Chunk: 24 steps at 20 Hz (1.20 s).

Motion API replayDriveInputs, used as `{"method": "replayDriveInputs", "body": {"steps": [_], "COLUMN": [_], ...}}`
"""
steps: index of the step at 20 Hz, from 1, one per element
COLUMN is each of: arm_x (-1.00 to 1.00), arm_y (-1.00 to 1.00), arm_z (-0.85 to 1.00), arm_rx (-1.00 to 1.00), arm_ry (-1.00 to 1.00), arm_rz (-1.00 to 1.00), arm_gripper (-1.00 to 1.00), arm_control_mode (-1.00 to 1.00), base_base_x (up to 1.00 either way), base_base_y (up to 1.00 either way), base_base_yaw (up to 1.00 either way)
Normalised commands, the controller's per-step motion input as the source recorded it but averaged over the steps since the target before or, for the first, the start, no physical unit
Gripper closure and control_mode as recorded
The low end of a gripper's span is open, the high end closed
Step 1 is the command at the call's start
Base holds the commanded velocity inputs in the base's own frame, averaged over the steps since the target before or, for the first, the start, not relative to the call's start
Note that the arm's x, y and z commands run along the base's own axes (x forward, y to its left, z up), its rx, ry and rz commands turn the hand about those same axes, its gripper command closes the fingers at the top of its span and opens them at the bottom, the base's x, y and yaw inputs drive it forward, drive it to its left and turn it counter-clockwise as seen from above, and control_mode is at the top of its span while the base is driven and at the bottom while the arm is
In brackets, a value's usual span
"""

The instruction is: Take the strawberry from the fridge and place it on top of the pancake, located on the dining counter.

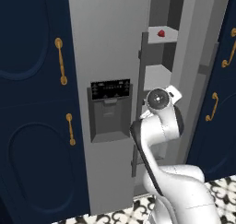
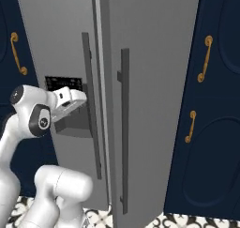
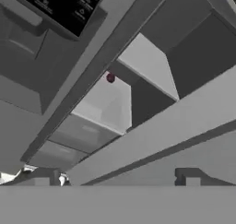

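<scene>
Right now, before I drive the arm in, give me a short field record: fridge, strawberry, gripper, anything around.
fridge: right door ajar, left door with the black dispenser panel shut
strawberry: on an upper inner shelf, seen through the gap; untouched
gripper: in front of the door gap, below the strawberry's shelf, holding nothing; open or shut unclear
surroundings: navy cabinets with gold handles on both sides, patterned floor tiles

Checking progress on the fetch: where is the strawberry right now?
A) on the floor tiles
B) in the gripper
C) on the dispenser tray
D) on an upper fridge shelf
D: the strawberry sits on an upper light shelf inside the part-open fridge, above the arm.
</scene>
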Motion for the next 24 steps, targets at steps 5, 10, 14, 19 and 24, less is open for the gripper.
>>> {"method": "replayDriveInputs", "body": {"steps": [5,10,14,19,24], "arm_x": [1.00,0.96,0.71,0.13,-0.54], "arm_y": [0.25,-0.21,-0.60,-0.96,-0.99], "arm_z": [-0.11,0.00,0.00,0.00,0.00], "arm_rx": [-0.15,-0.05,-0.01,0.00,0.00], "arm_ry": [0.16,0.08,0.06,0.00,-0.04], "arm_rz": [-0.03,-0.17,-0.24,-0.21,-0.21], "arm_gripper": [-1.00,-1.00,-1.00,-1.00,-1.00], "arm_control_mode": [-1.00,-1.00,-1.00,-1.00,-1.00], "base_base_x": [0.00,0.00,0.00,0.00,0.00], "base_base_y": [0.00,0.00,0.00,0.00,0.00], "base_base_yaw": [0.00,0.00,0.00,0.00,0.00]}}
